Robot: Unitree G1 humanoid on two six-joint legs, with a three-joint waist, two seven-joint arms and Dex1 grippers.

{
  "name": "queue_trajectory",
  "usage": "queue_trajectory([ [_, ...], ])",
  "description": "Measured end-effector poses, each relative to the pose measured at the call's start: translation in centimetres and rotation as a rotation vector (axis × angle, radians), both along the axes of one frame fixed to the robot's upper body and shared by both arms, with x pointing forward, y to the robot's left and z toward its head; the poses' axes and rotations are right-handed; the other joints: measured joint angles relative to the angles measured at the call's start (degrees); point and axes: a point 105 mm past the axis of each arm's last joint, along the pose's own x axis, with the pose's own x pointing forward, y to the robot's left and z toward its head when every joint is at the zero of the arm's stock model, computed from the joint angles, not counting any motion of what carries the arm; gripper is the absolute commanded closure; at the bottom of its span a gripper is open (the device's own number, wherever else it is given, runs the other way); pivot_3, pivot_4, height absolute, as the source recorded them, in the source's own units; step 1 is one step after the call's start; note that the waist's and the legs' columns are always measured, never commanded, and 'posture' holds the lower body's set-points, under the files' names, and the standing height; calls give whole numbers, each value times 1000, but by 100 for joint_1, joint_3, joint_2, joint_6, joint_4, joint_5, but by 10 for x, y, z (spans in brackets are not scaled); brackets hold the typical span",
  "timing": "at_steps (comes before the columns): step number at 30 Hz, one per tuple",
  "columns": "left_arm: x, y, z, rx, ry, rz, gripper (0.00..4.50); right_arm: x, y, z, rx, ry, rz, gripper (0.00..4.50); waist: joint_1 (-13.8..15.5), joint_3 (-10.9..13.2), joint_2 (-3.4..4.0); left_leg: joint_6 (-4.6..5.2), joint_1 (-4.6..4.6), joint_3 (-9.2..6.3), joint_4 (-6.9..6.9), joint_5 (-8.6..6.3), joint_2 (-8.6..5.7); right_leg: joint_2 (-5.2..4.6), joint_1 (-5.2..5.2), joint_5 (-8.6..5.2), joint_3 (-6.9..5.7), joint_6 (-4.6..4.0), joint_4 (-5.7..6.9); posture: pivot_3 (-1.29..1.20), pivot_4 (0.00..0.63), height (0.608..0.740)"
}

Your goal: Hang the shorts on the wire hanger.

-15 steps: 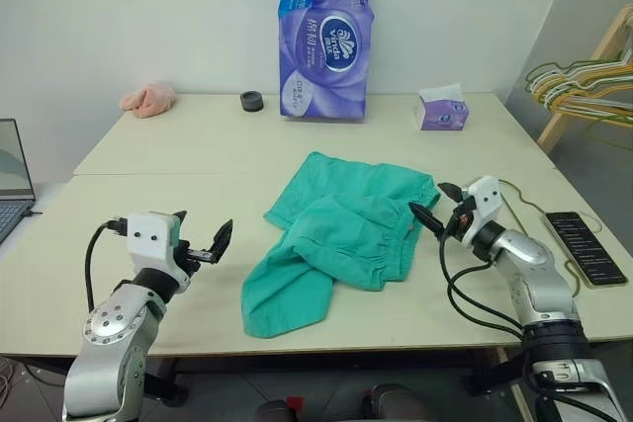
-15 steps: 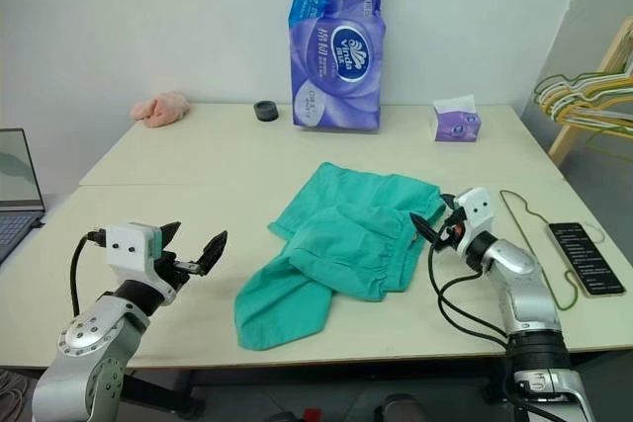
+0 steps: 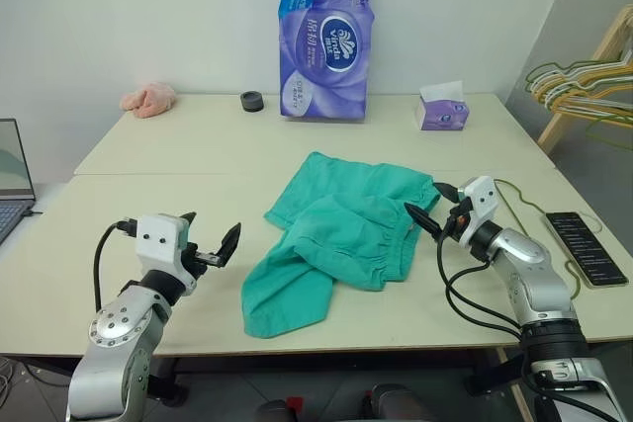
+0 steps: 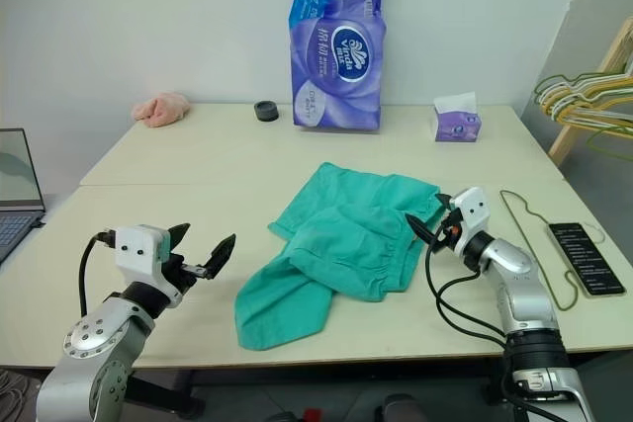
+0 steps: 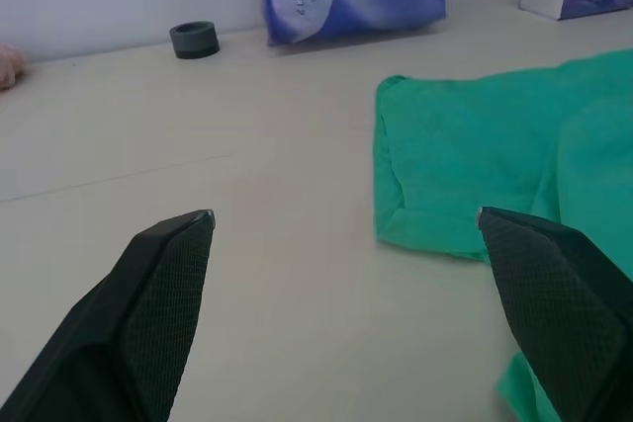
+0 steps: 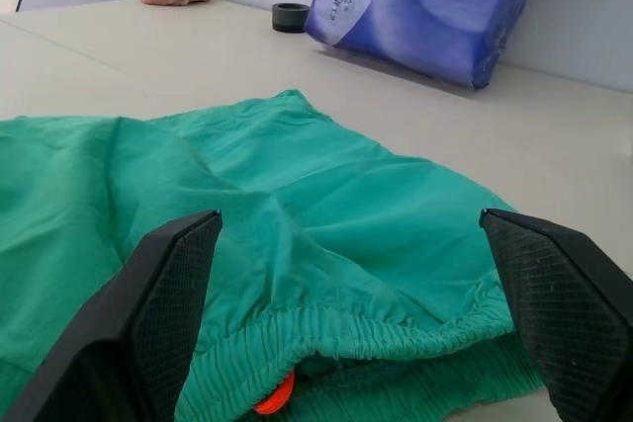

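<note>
The table (image 3: 198, 145) is pale cream, and everything here is placed by the teal-green shorts (image 3: 341, 234), which lie crumpled at its middle — gathered waistband towards the robot's right, one leg trailing to the near edge. Behind the shorts, against the wall, stands a tall purple tissue pack (image 3: 326, 37), with a small purple tissue box (image 3: 441, 111) to its right and a dark ring (image 3: 251, 101) and a pink rag (image 3: 148, 99) to its left. Right of the shorts, past the right arm, the wire hanger (image 4: 534, 244) lies flat beside a black phone (image 3: 586, 247). The right gripper (image 3: 427, 207) hovers just at the waistband, jaws spread wide, holding nothing. The left gripper (image 3: 210, 239) sits left of the shorts, near but apart — jaws likewise wide and empty.
</note>
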Motion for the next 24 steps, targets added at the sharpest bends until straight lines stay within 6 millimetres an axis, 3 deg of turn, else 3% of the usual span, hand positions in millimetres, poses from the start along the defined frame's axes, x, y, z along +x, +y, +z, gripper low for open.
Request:
queue_trajectory([
  [12, -2, 0, 2, -15, -18, -14, 0, -3, 7, -1, -8, 7, 50, 35, -2, -2, 0, 0, 0, -1, 0, 0, 0, 0, 0, 0, -1, 0, 0, -58, 0, 740],
  [20, -5, 13, 8, -8, -61, 38, 0, -4, 12, -2, -10, 8, 74, 35, -2, -8, -4, 0, 1, 1, 1, 0, 0, 0, 1, 0, 0, 0, 1, -56, 0, 740],
  [24, -19, 32, -3, -18, -30, 138, 0, -5, 14, -2, -7, 12, 96, 35, -13, -11, -5, 0, 2, 1, 0, 0, 2, 0, 0, 0, 1, 0, 0, -48, 0, 740],
])
